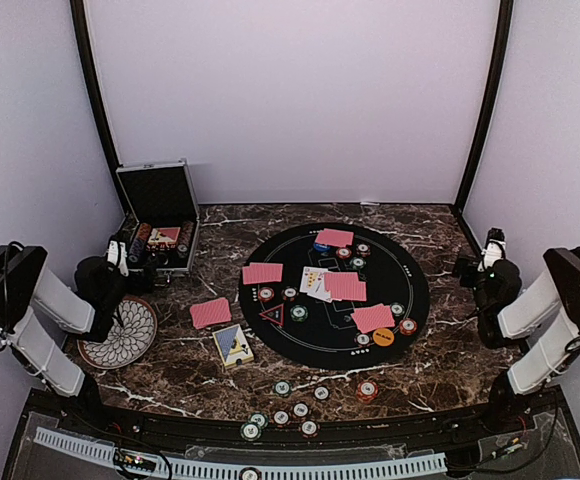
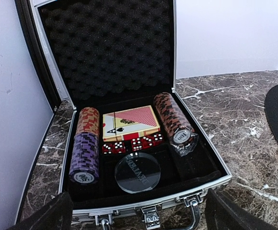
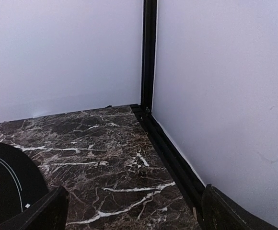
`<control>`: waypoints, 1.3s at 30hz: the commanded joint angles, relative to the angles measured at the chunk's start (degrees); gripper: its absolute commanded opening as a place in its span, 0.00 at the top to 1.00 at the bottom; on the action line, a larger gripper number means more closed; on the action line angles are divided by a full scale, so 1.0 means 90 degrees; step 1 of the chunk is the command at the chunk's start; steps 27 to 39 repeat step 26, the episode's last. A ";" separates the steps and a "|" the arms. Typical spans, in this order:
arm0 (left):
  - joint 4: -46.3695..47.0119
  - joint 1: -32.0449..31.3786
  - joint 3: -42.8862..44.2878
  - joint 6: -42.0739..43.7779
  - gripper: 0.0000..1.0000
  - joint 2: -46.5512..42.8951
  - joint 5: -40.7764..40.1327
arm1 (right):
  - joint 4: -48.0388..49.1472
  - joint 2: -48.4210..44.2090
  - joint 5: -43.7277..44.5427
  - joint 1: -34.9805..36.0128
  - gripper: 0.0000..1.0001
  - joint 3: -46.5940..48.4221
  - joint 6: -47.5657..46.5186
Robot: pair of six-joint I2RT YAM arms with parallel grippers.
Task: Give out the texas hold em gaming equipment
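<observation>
Left claw [image 2: 139, 214]: jaws spread wide, empty, facing the open silver case [image 2: 202, 135] left of the black mat [image 1: 410, 275]. Its wrist view alone shows the contents: chip rolls [image 2: 84, 151], boxed deck [image 2: 131, 122], red dice [image 2: 132, 143].
Right claw [image 3: 136, 213]: wide apart, empty, over bare worktop [image 3: 115, 163] right of the mat, beside the wall corner.
Overhead view alone: red-backed cards [image 1: 345, 287] on the mat; loose poker chips [image 1: 300, 410] between mat and near edge.

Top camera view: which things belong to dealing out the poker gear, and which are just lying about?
Job: red-backed cards, striped poker chips, orange disc, red triangle, open metal case.
Lying about: patterned plate.
</observation>
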 commanded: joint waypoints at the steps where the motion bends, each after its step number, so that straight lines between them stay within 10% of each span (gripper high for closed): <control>1: 0.0538 0.0011 -0.0068 -0.0130 0.01 -0.0047 0.0057 | -0.0108 0.0009 -0.0420 -0.0247 0.01 0.0250 0.0358; 39: 0.0415 0.0011 0.0003 -0.0234 0.01 -0.0012 -0.0220 | 0.0090 0.0000 -0.0050 -0.0139 0.01 0.0162 0.0259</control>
